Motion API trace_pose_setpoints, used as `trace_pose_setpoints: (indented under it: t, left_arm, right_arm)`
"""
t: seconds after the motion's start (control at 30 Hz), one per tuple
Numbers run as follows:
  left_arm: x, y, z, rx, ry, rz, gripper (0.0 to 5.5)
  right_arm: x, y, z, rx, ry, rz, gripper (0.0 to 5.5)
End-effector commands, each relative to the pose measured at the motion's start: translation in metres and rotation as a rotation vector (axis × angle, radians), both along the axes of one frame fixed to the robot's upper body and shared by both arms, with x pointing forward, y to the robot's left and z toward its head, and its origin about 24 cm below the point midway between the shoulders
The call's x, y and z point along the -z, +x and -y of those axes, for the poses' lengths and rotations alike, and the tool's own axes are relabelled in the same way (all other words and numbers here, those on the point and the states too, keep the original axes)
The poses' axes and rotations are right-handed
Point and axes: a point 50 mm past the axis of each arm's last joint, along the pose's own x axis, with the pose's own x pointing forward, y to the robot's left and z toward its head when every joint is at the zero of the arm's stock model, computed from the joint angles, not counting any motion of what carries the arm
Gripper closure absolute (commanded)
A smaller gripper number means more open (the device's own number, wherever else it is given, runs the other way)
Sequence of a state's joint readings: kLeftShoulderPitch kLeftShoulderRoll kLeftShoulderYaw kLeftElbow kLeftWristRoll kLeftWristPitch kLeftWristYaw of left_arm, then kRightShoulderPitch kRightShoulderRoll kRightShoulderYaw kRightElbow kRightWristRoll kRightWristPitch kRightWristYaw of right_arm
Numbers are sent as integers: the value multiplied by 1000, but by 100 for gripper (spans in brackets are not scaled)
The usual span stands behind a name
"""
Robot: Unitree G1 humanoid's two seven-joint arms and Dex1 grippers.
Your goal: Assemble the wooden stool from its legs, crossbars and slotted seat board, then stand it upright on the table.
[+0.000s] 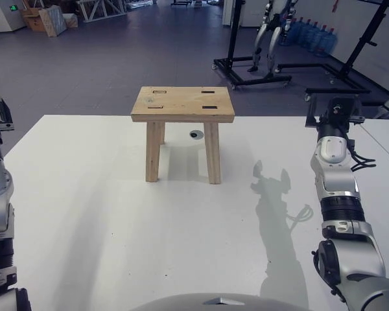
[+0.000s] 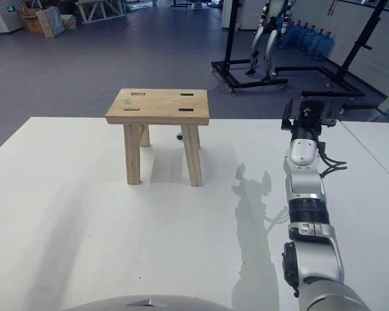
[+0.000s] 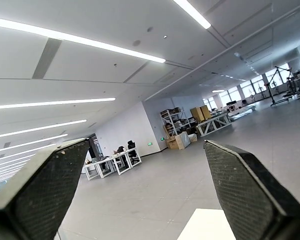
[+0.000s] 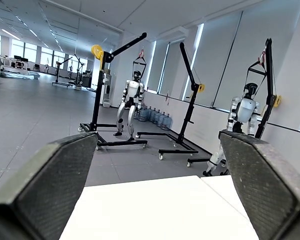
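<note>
The wooden stool [image 1: 183,103] stands upright on its legs at the far middle of the white table [image 1: 117,227], its slotted seat board on top. My left gripper [image 3: 146,145] is held up at the table's left edge [image 1: 0,113], well away from the stool, open, with nothing between its fingers. Over the table's right side my right gripper [image 4: 159,136] is also raised [image 1: 337,105], apart from the stool, open and holding nothing.
A small round dark object [image 1: 195,135] lies on the table just behind the stool. A second white table [image 1: 386,139] adjoins at the right. Beyond the far edge stand black gantry frames [image 1: 236,65] with a hanging humanoid robot [image 1: 267,32].
</note>
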State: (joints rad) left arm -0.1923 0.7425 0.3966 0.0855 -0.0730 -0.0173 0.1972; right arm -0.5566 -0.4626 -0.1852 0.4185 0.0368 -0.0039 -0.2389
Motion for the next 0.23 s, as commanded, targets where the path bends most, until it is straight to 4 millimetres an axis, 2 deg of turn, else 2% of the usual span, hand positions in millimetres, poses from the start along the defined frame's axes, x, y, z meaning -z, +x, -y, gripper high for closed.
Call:
trace_pose_setpoints:
  t: [0.03, 0.23]
  left_arm:
    - [6, 6, 8, 36, -18, -6, 132]
    - [9, 10, 15, 71, -37, -8, 132]
  right_arm:
    - [-3, 0, -4, -20, -3, 13, 107]
    - [-2, 1, -8, -46, 21, 16, 107]
